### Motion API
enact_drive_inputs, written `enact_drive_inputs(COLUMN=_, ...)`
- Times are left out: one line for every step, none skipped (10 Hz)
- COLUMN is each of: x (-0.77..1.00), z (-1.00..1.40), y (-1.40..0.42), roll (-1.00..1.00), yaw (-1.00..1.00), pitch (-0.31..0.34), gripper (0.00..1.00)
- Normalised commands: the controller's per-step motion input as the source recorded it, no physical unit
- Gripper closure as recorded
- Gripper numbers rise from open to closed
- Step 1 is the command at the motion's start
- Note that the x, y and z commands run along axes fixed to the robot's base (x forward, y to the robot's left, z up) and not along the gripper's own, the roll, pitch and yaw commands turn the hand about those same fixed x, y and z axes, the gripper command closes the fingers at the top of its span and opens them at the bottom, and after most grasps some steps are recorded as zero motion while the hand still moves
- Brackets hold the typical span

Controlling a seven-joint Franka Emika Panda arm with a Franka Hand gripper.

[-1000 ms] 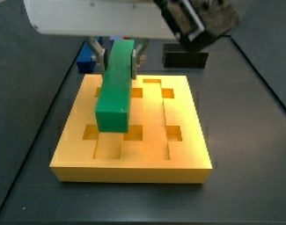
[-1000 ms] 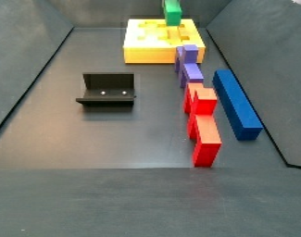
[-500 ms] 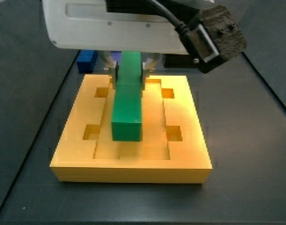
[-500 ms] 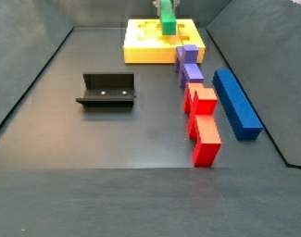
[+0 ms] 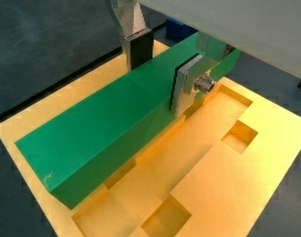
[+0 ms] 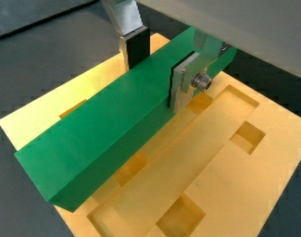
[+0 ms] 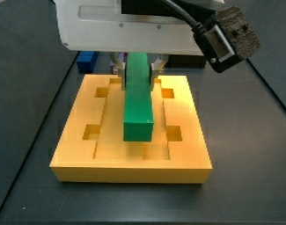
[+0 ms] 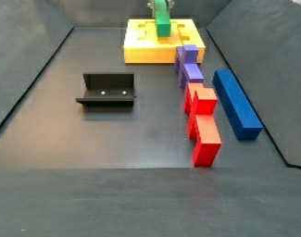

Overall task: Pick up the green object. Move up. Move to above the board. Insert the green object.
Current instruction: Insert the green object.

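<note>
1. Wrist views both show the gripper [image 5: 163,63] clamped on the green bar [image 5: 121,122], silver plates pressed to its two long sides near one end.
2. One finger [image 6: 185,79] sits flat on the bar's side face; the other finger [image 6: 131,42] is on the opposite side, dark pad touching the green.
3. Green bar [image 6: 121,120] is above the board [image 6: 227,176], running along the board's grooves and over its middle; the free end sticks out toward the board's edge.
4. In a side view the bar [image 7: 138,94] is about level, its far end at the gripper [image 7: 138,61] and its near end out above the board [image 7: 133,158]. That near end does not touch the board.
5. Square holes of the board show on both sides of the bar in that side view.
6. In a side view the bar [image 8: 161,18] stands over the board [image 8: 146,51] at the far end of the floor; the gripper itself is cut off there.
7. Purple blocks [image 8: 187,67] lie just beside the board, on its side toward the blue bar [image 8: 234,102].
8. Red blocks [image 8: 204,120] continue that row away from the board; the blue bar runs alongside them, a little apart.
9. Fixture [image 8: 106,91] stands well apart from the board, on the opposite side of the floor from the blue bar.
10. A bit of blue [image 7: 85,61] shows behind the board's far corner in a side view.
</note>
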Motion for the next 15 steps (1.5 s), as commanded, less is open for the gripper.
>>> enact_drive_inputs(x=0.00, z=-0.10, y=0.00, roll=0.10, yaw=0.00, pitch=0.096, gripper=1.00)
enact_drive_inputs(x=-0.21, z=-0.07, y=0.00, roll=0.15, yaw=0.04, pitch=0.074, gripper=1.00)
enact_drive_inputs(x=-0.23, z=-0.08, y=-0.11, roll=0.28, yaw=0.11, pitch=0.070, gripper=1.00)
enact_drive_inputs(x=-0.20, z=-0.11, y=-0.09, roll=0.37, yaw=0.07, pitch=0.000, gripper=1.00)
enact_drive_inputs(x=-0.25, z=-0.15, y=-0.13, roll=0.39, yaw=0.07, pitch=-0.033, gripper=1.00)
enact_drive_inputs(x=-0.23, z=-0.16, y=-0.09, roll=0.32, yaw=0.04, pitch=-0.079, gripper=1.00)
enact_drive_inputs(x=-0.18, z=-0.19, y=0.00, roll=0.21, yaw=0.00, pitch=-0.060, gripper=1.00)
enact_drive_inputs(x=-0.19, z=-0.13, y=0.03, roll=0.11, yaw=-0.07, pitch=-0.044, gripper=1.00)
enact_drive_inputs(x=-0.09, z=-0.11, y=0.07, roll=0.00, yaw=-0.05, pitch=-0.066, gripper=1.00)
enact_drive_inputs(x=-0.13, z=-0.15, y=0.01, roll=-0.12, yaw=0.00, pitch=-0.181, gripper=1.00)
enact_drive_inputs(x=-0.08, z=-0.05, y=0.00, roll=-0.12, yaw=-0.03, pitch=-0.153, gripper=1.00)
enact_drive_inputs(x=-0.16, z=-0.04, y=0.00, roll=-0.06, yaw=-0.11, pitch=-0.129, gripper=1.00)
enact_drive_inputs(x=-0.18, z=-0.07, y=0.00, roll=-0.04, yaw=-0.17, pitch=-0.117, gripper=1.00)
enact_drive_inputs(x=-0.15, z=-0.04, y=0.00, roll=-0.02, yaw=-0.21, pitch=-0.100, gripper=1.00)
enact_drive_inputs(x=-0.12, z=-0.03, y=0.00, roll=0.00, yaw=-0.23, pitch=-0.046, gripper=1.00)
